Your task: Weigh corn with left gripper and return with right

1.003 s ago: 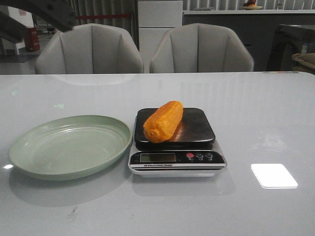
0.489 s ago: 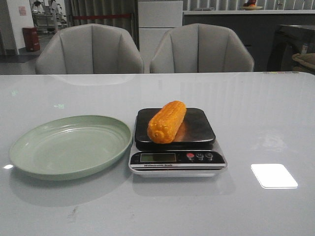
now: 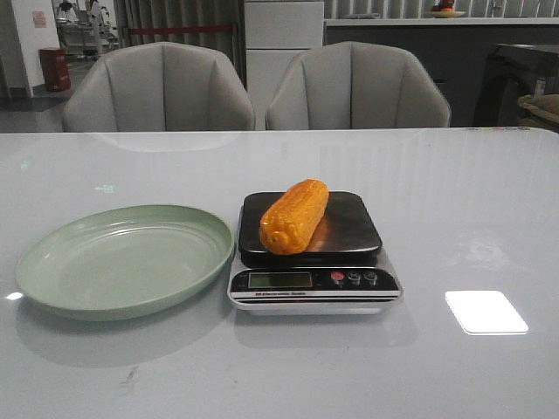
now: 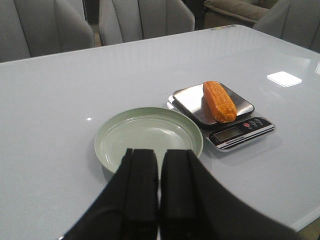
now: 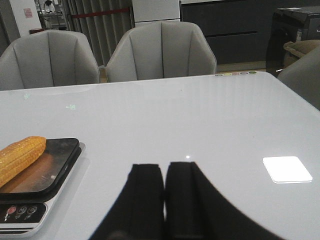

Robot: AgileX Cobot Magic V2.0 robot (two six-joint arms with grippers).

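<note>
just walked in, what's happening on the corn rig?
Nothing is being handled right now. The corn lies on the scale platform, beside the empty green plate. The left gripper sits back behind the plate, jaws closed and empty; the right gripper is partly open and empty, off to the scale's side.

two grey chairs (image 3: pixel 258 87) | glossy white table (image 3: pixel 454 201) | red bin (image 3: pixel 55 69), perhaps | bright room
</note>
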